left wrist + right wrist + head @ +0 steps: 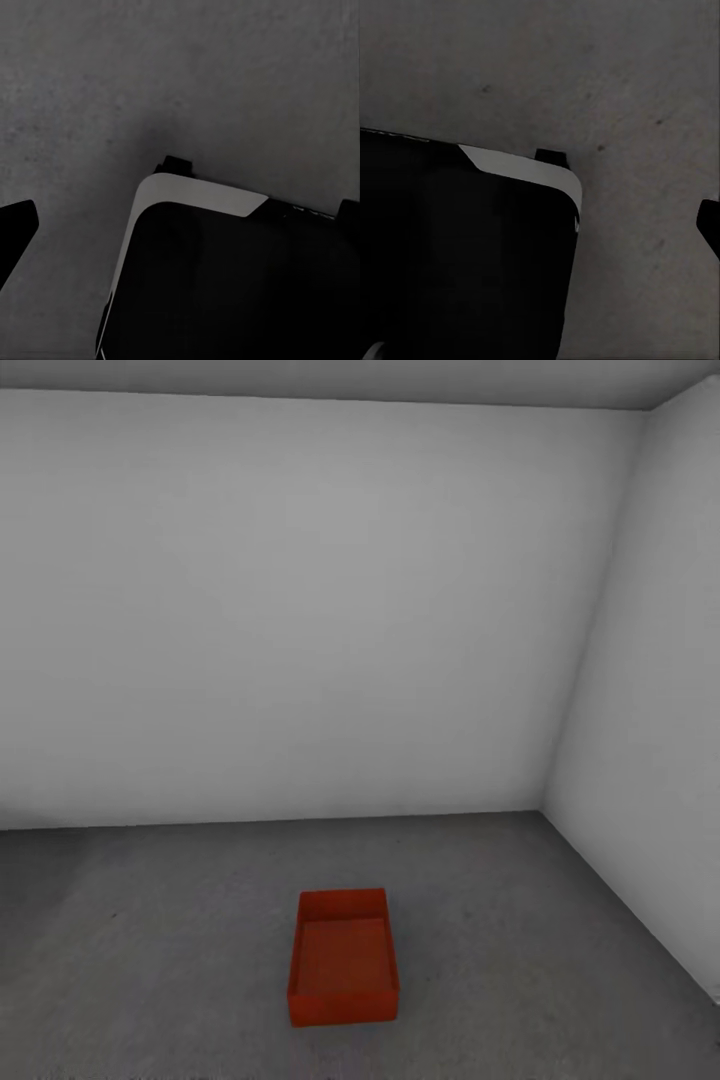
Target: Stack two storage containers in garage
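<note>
One orange-red storage container (343,960) stands open and empty on the dark grey concrete floor (150,960) of the garage, low in the head view and near the corner of two pale walls. The other storage container is out of view, and so is the living room. Nothing rests on or in the container. In the left wrist view, a dark fingertip (16,229) hangs over bare floor (150,75) beside the robot's black base (225,285). The right wrist view has a dark fingertip (709,225) at its edge, above the floor (622,90). Neither gripper holds anything that I can see.
A plain pale grey back wall (300,610) meets a side wall (650,710) at the right, forming a corner behind the container. Open concrete lies left and right of the container. The robot's black base with a white rim (521,165) sits under both wrists.
</note>
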Motion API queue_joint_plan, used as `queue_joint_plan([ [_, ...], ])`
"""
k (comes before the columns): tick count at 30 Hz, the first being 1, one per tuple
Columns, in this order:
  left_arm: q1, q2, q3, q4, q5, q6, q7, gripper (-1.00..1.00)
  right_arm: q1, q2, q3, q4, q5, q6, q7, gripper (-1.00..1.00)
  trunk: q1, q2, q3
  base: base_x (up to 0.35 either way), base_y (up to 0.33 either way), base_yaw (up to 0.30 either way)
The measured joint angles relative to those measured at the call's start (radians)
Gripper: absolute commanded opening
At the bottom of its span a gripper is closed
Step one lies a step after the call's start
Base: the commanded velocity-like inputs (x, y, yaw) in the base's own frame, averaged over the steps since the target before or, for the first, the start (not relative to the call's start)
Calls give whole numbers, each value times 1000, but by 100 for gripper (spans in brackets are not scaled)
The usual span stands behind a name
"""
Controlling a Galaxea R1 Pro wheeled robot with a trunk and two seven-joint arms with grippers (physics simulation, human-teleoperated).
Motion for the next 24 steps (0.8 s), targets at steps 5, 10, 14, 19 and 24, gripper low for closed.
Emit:
queue_joint_plan([
  [5,0,0,0,0,0,-1,0,100,0,1,-1,0,0,1,0,100,0,0,7,-347,0,-146],
  [10,0,0,0,0,0,-2,0,100,0,-1,-2,0,0,1,0,100,0,0,14,-347,0,-173],
  [14,0,0,0,0,0,-4,0,100,0,-1,-2,0,0,1,0,100,0,0,19,-347,0,-185],
  [19,0,0,0,0,0,-4,0,100,0,-2,-3,0,0,1,0,100,0,0,25,-347,0,-141],
  [24,0,0,0,0,0,-5,0,100,0,-4,-2,0,0,0,0,100,0,0,26,-347,0,-36],
])
